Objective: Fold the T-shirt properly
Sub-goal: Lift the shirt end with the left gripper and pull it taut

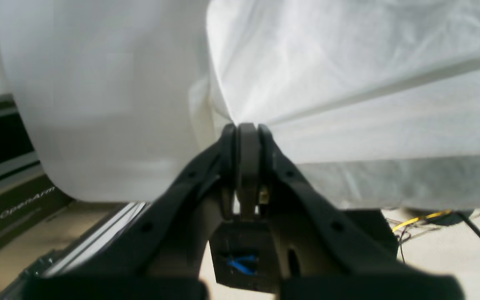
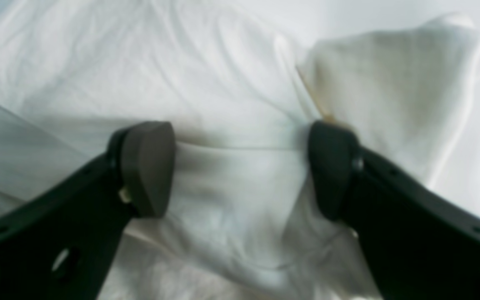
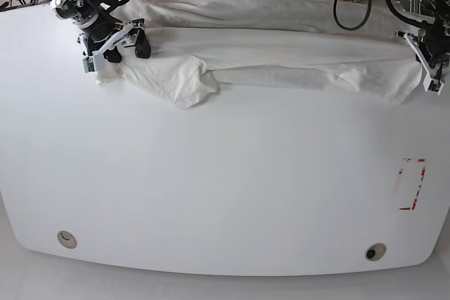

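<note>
One T-shirt (image 3: 267, 61) lies stretched along the far edge of the one white table (image 3: 211, 194), a sleeve flopped forward near its left end. Two grippers work it: the right gripper (image 3: 116, 43) stands wide open, its pads straddling a cloth fold without pinching; the left gripper (image 3: 427, 61) is clamped tight on the opposite corner.

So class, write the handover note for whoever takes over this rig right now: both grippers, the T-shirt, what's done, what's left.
Left gripper: shut on the T-shirt, pinching its edge.
Right gripper: open, jaws straddling the fabric at the other end, not closed on it.
T-shirt: stretched in a wrinkled band along the table's far edge.
Done: no tidy fold visible.
Left: close the right grip, then fold.
</note>
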